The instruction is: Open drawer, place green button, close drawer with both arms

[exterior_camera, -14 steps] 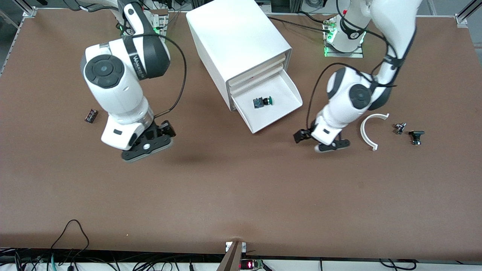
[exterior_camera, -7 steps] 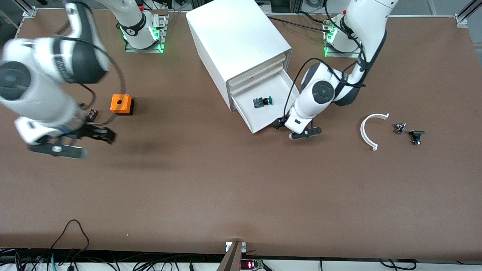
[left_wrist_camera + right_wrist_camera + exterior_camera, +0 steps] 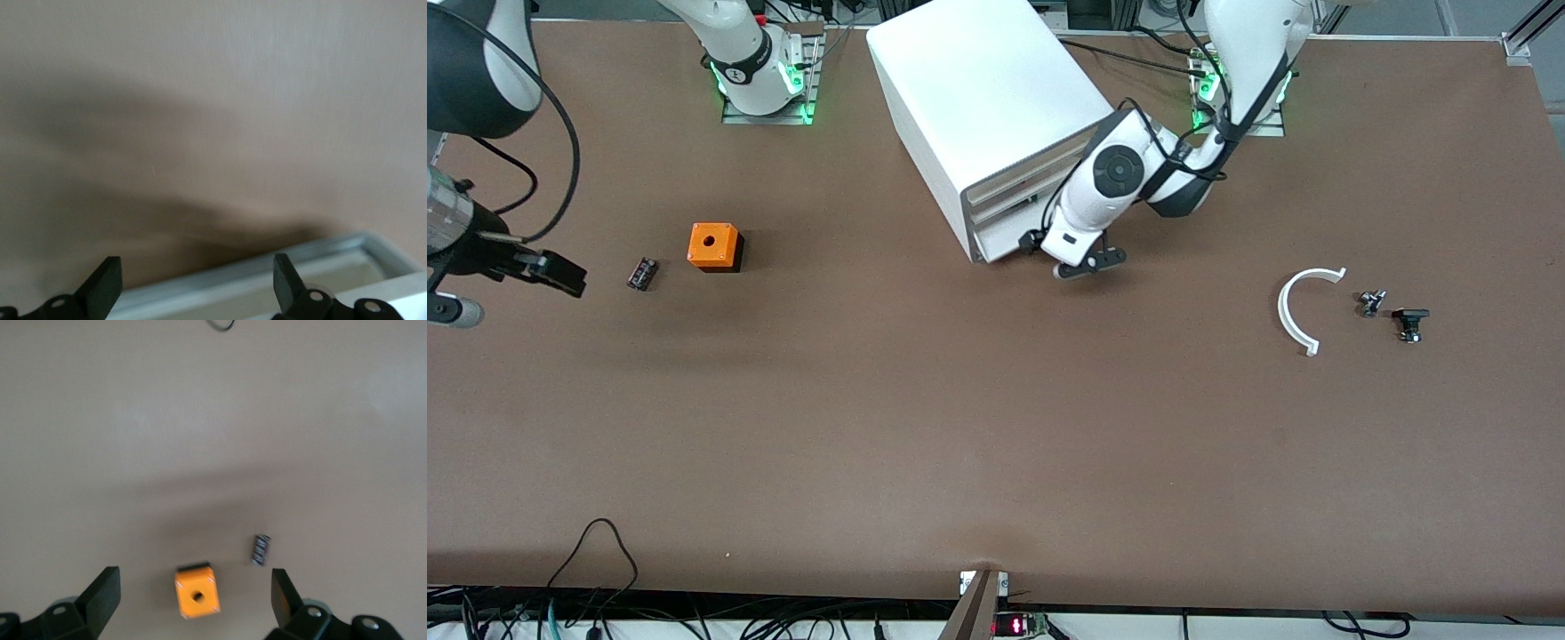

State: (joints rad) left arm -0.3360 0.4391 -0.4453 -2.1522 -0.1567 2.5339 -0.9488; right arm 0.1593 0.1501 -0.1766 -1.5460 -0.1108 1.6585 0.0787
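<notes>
The white cabinet (image 3: 978, 89) stands at the middle of the table by the robots' bases. Its bottommost drawer (image 3: 1003, 244) is pushed almost in, front still sticking out a little past those above it. The button is hidden inside. My left gripper (image 3: 1060, 255) is open and empty, low against the drawer's front. In the left wrist view its fingers (image 3: 107, 283) stand wide apart at the drawer's pale edge (image 3: 253, 273). My right gripper (image 3: 507, 289) is open and empty over the table at the right arm's end. In the right wrist view it (image 3: 193, 577) looks down on the orange cube (image 3: 197, 595).
The orange cube (image 3: 714, 246) and a small black part (image 3: 642, 273) lie toward the right arm's end. A white curved piece (image 3: 1298, 307) and two small dark parts (image 3: 1371, 302) (image 3: 1409, 323) lie toward the left arm's end.
The drawer was open with the button showing; now it is pushed almost in. My left gripper moved with it toward the cabinet. My right arm swung out to its end of the table.
</notes>
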